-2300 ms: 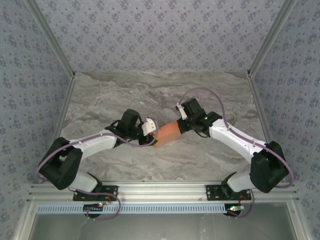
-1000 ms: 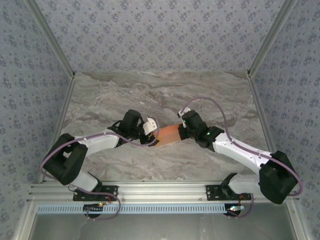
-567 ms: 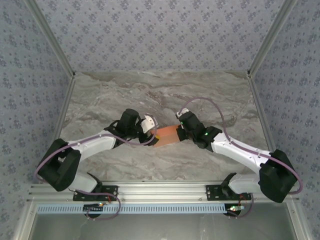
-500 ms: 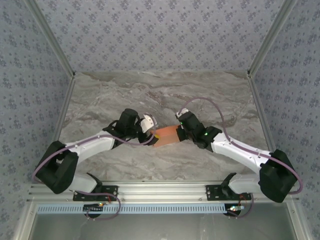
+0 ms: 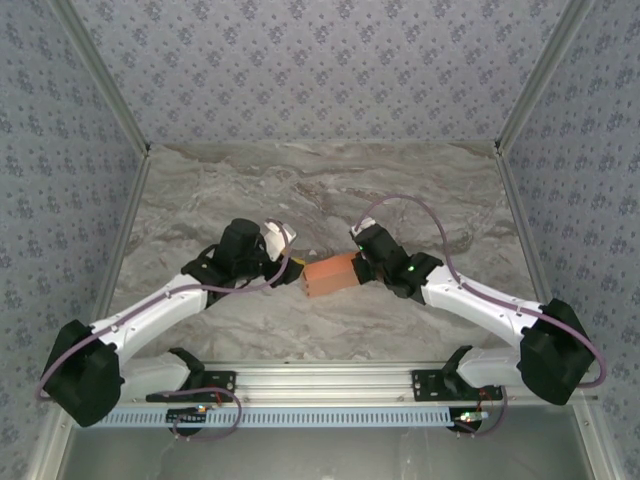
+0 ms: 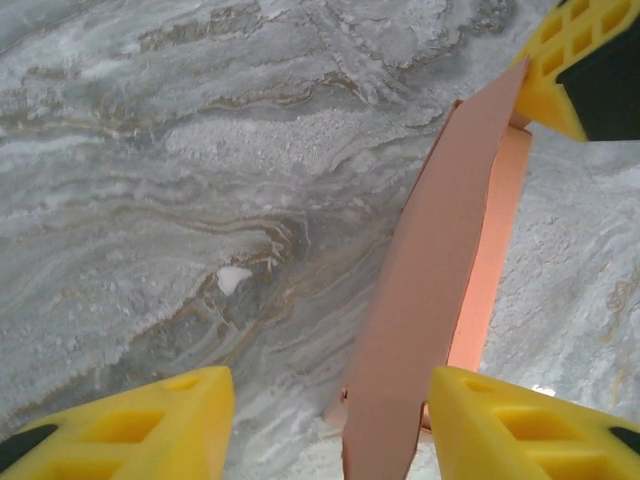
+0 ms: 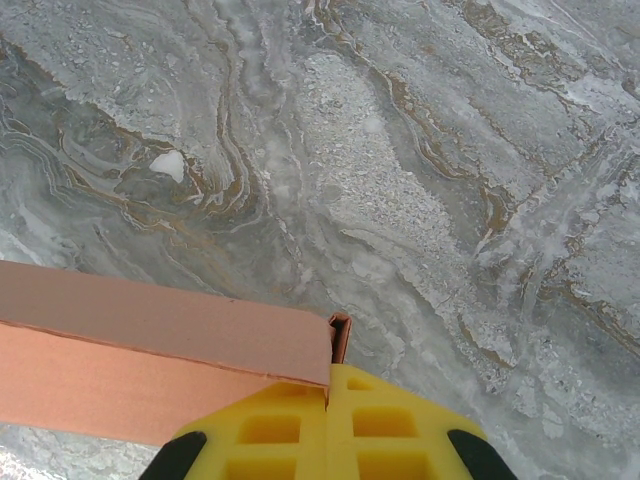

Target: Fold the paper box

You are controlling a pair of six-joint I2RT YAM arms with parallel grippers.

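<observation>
Right gripper (image 5: 357,266) clenched on right end of paper box (image 5: 330,274); left gripper (image 5: 291,267) released, fingers spread at box's left end.

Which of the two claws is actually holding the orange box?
The right gripper: its yellow fingers are shut tight on one end of the box. The left gripper stands open, fingers wide apart, not clamping it.

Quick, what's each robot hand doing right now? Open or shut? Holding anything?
Left gripper: open, fingers wide apart, gripping nothing; the paper box stands between them.
Right gripper: shut, pinching one end of the paper box.
</observation>
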